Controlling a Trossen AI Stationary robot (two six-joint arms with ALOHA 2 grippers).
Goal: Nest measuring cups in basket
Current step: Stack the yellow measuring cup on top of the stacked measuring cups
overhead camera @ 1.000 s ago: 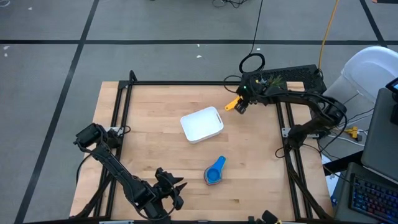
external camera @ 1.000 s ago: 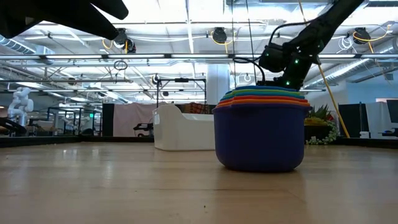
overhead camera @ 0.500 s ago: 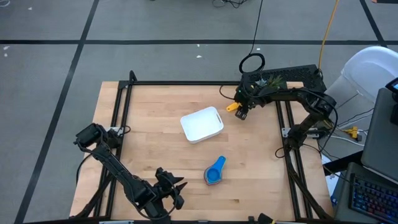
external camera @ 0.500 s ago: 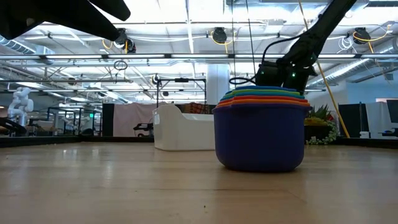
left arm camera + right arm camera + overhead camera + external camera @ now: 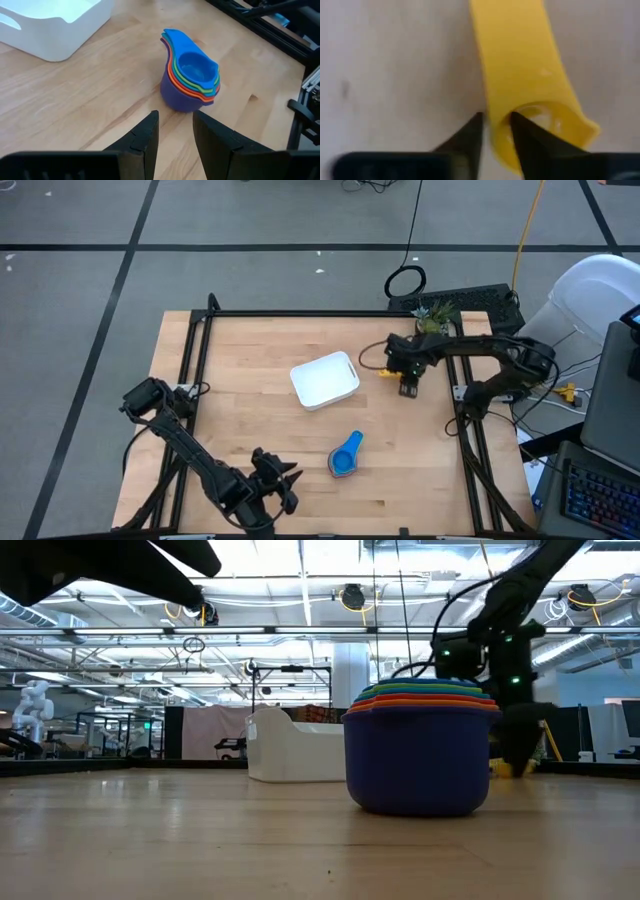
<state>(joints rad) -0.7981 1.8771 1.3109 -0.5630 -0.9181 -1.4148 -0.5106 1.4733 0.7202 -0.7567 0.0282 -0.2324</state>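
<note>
A light wooden table (image 5: 250, 370) edged by a black metal frame (image 5: 300, 313) stands on grey carpet tiles (image 5: 90, 270). A small green plant (image 5: 437, 311) sits by the table's far right corner, near a coiled black cable (image 5: 405, 281). A keyboard (image 5: 600, 492) lies at the right.

— What have we done since a second ago?
— We swung the right gripper (image 5: 408, 387) away from the plant corner, toward the table's middle, and lower.
— And the yellow cup (image 5: 530, 95)?
— It travelled with us; our fingers have narrowed onto its rim.
</note>
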